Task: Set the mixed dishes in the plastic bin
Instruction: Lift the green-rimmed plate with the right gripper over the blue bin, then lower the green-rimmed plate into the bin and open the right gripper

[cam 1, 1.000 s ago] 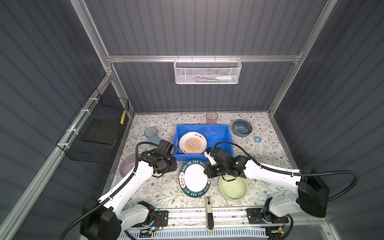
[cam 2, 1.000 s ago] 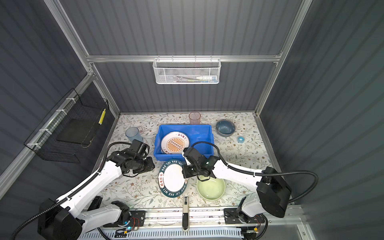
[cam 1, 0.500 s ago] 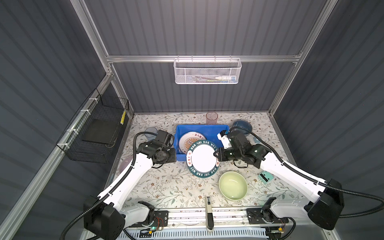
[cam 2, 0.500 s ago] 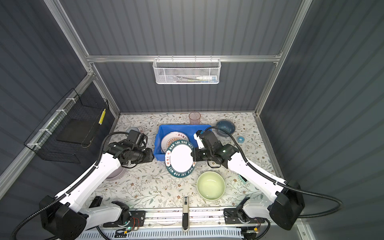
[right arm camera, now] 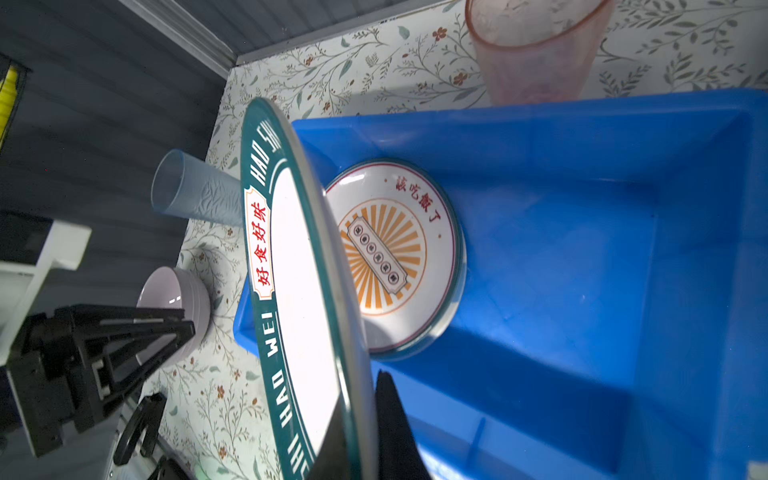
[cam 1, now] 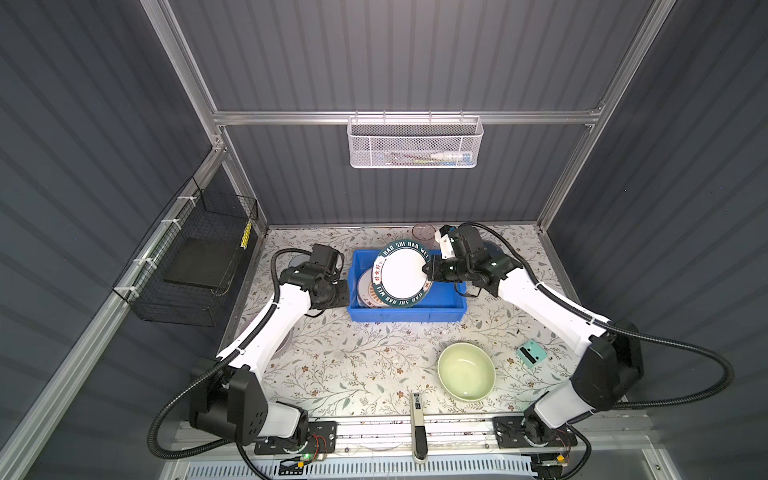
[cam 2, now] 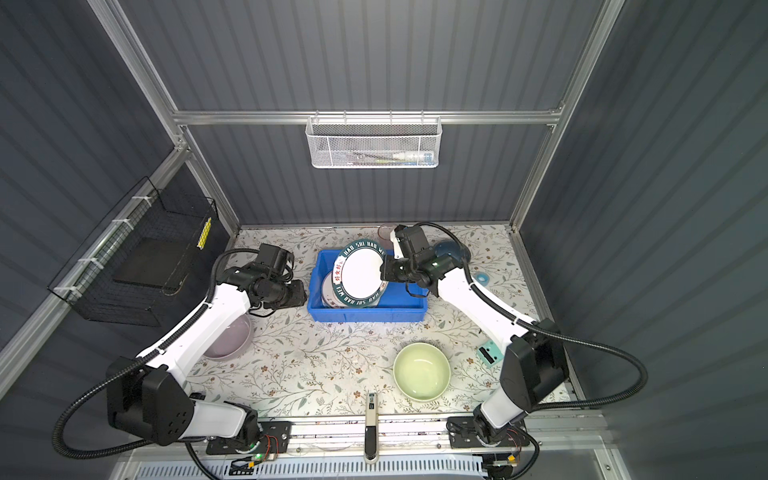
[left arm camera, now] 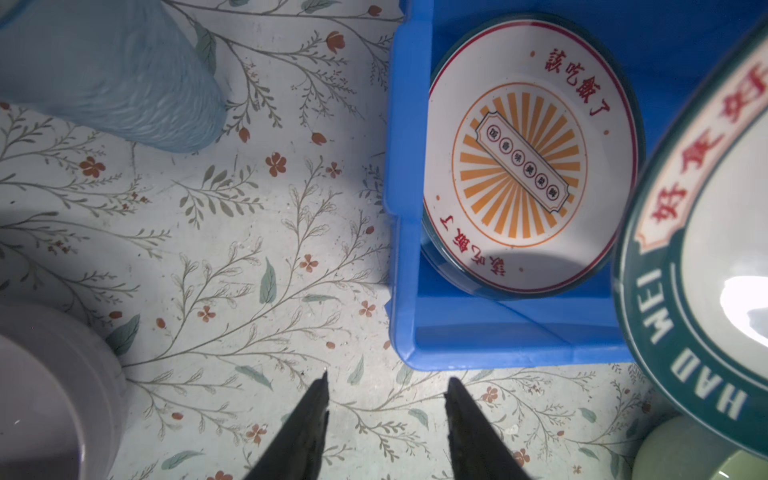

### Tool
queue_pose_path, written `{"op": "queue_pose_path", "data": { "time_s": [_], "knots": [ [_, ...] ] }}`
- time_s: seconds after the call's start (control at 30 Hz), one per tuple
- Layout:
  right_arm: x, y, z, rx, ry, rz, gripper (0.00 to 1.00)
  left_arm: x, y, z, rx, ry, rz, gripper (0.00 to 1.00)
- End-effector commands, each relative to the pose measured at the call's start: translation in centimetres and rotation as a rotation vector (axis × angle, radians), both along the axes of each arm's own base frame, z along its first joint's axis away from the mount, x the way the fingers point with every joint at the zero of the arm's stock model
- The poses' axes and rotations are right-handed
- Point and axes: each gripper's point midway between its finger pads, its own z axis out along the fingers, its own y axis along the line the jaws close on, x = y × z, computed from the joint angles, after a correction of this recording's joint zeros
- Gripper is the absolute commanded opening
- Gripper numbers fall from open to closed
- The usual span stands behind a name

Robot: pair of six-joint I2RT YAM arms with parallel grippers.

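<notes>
I see right gripper (right arm camera: 362, 424) pinching lettered plate (cam 1: 400, 279) over blue bin (cam 1: 407, 316), left gripper (left arm camera: 387, 378) jaws spread, sunburst plate (left arm camera: 528, 166), seemingly tilted, legible only in wrist views.

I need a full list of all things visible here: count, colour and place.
plastic bin: 1, bright blue, back middle.
lettered plate: 1, white, green rim, tilted over the bin.
sunburst plate: 1, white and orange, inside the bin.
pale green bowl: 1, front right.
lilac bowl: 1, left, partly under the arm.
grey-blue bowl: 1, back right.
blue tumbler: 1, left of the bin.
pink tumbler: 1, behind the bin.
tape roll: 1, teal, right of the bin.
block: 1, teal, near right edge.
mesh basket: 1, white, back wall.
wire basket: 1, black, left wall.
left tool: 1, black, open, empty, left of the bin.
right tool: 1, black, shut on the lettered plate.
</notes>
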Motion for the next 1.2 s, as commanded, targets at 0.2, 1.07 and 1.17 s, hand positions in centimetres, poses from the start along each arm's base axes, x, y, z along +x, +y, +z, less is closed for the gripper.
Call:
{"op": "queue_pose_path", "data": {
  "time_s": [0.2, 1.07, 1.17],
  "knots": [
    [4.2, 2.6, -1.4, 0.105, 0.020, -0.045, 0.03, 2.8, -1.6, -0.9, -0.027, -0.001, -0.062, 0.42],
    [4.1, 5.6, -8.8, 0.173, 0.184, -0.021, 0.06, 3.2, -1.9, -4.7, -0.005, 0.094, -0.072, 0.29],
    [3.6, 6.2, -9.4, 0.197, 0.213, 0.004, 0.07, 3.2, -1.9, -4.9, -0.002, 0.101, -0.074, 0.28]
  ]
}}
